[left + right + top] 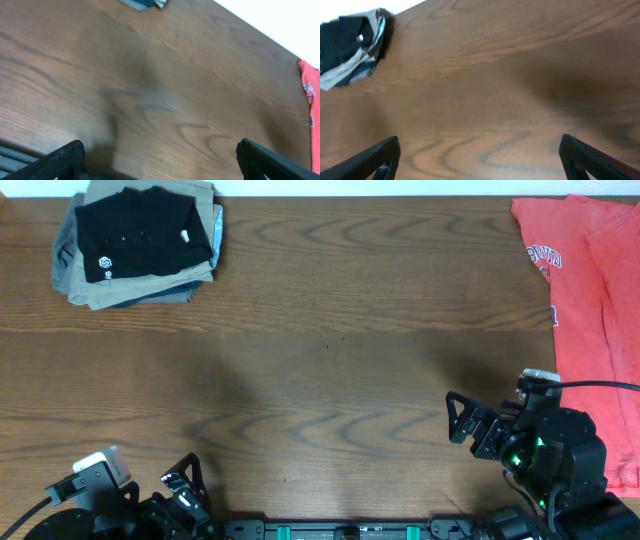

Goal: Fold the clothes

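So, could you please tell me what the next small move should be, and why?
Probably draw the right gripper back to its base: the black shirt already lies folded on the pile in the far-left corner, both grippers' fingers are open and empty, and the left gripper sits at the near edge.

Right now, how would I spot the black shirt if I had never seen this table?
Start at the far left corner of the wooden table, where a stack of folded clothes sits. The black shirt lies on top. It alone is black, with a small white logo, above khaki and grey layers; the red T-shirt lies far right.
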Available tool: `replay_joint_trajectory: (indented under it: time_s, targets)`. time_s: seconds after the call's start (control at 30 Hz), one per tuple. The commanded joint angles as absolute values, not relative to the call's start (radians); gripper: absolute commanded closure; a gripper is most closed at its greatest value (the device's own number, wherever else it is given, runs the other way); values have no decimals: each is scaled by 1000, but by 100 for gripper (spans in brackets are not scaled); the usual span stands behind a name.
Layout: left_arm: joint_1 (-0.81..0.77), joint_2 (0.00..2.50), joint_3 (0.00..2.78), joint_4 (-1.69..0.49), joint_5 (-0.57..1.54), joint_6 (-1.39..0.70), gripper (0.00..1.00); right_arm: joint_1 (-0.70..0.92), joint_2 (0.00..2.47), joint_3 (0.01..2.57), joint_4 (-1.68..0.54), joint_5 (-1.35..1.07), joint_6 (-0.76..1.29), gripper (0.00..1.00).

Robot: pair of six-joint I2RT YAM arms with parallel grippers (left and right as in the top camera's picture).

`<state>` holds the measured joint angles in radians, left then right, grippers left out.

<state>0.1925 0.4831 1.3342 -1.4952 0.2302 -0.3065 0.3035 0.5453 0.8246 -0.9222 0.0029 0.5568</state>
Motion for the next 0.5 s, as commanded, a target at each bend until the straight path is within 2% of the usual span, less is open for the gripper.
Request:
replay_joint_trajectory:
  time_s: [0.0, 0.17, 0.47]
  targets:
    - [190, 484, 1328, -1518, 236, -290, 2, 315, 548, 815, -897, 36, 591, 1]
    - [190, 484, 1328, -1520, 236, -290, 2, 315, 548, 815, -810, 39, 590, 1]
    - [190, 484, 1328, -1520, 236, -290, 2, 315, 548, 815, -905, 38, 590, 1]
